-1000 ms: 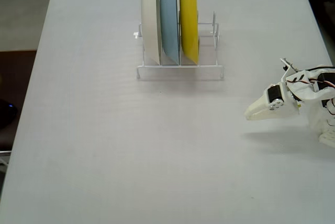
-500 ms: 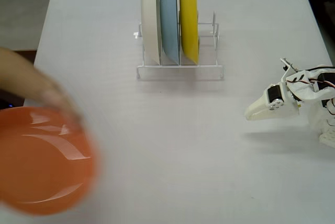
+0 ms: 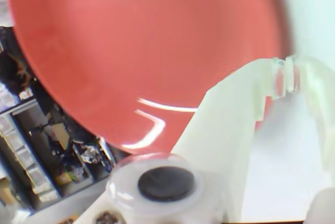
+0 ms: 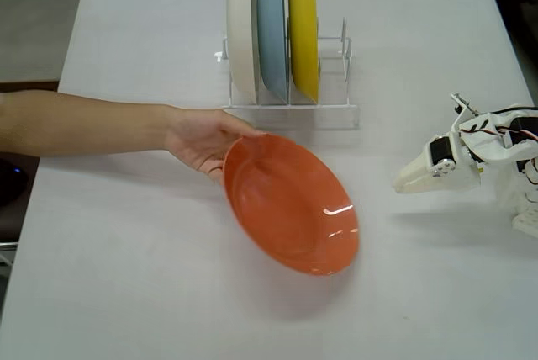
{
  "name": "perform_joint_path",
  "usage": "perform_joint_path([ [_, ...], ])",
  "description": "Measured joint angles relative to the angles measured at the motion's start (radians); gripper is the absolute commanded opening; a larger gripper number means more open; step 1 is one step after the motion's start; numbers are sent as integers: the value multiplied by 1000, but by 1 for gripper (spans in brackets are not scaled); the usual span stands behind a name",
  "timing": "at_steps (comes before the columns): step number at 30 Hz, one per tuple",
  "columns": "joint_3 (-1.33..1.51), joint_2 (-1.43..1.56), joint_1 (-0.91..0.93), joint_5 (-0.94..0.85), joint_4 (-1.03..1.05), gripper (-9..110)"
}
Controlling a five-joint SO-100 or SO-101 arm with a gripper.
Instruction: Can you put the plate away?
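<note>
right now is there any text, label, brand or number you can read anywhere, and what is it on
None can be read.
The orange plate, the three plates in the rack and the gripper show no print.
In the wrist view, the cluttered shelves behind the plate are too blurred to read.

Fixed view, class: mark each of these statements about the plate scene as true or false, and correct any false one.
1. A person's hand holds the orange plate at its edge. True.
2. The claw is gripping the orange plate. False: it sits apart, to the plate's right, holding nothing.
3. The rack holds three plates standing on edge. True.
4. The yellow plate stands at the rack's left end. False: it is the rightmost; a cream plate is leftmost.
5. The pale blue plate lies flat on the table. False: it stands between the other two.
</note>
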Motion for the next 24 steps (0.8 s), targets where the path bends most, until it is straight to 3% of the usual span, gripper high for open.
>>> perform_joint_path([
  [24,-21,0,0,43,32,-1],
])
